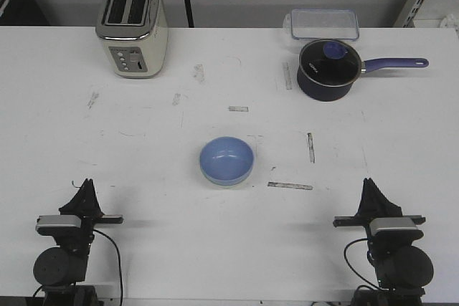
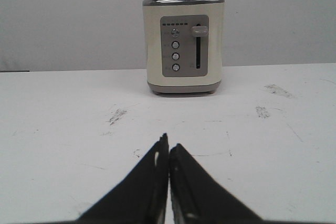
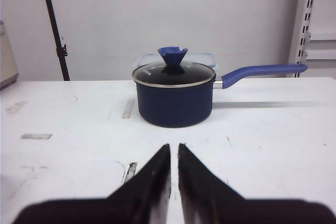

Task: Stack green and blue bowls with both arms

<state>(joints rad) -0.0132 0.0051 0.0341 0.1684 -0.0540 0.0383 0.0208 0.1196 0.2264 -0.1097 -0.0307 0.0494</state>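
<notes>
A light periwinkle blue bowl (image 1: 226, 160) sits upright in the middle of the white table (image 1: 143, 148), seen only in the front view. No green bowl shows in any view. My left gripper (image 1: 86, 184) rests near the front left edge, well to the left of the bowl, its pointed black fingers (image 2: 152, 182) pressed together on nothing. My right gripper (image 1: 368, 183) moves near the front right edge, jaws nearly touching with only a thin slit between them and nothing held. The left wrist view shows my left gripper (image 2: 168, 141) aimed at the toaster; the right wrist view shows my right gripper (image 3: 174, 146) aimed at the pot.
A cream toaster (image 1: 133, 26) stands at the back left. A dark navy pot (image 1: 328, 69) with a glass lid and purple handle stands at the back right, a clear lidded box (image 1: 324, 24) behind it. Strips of tape (image 1: 290, 185) mark the table.
</notes>
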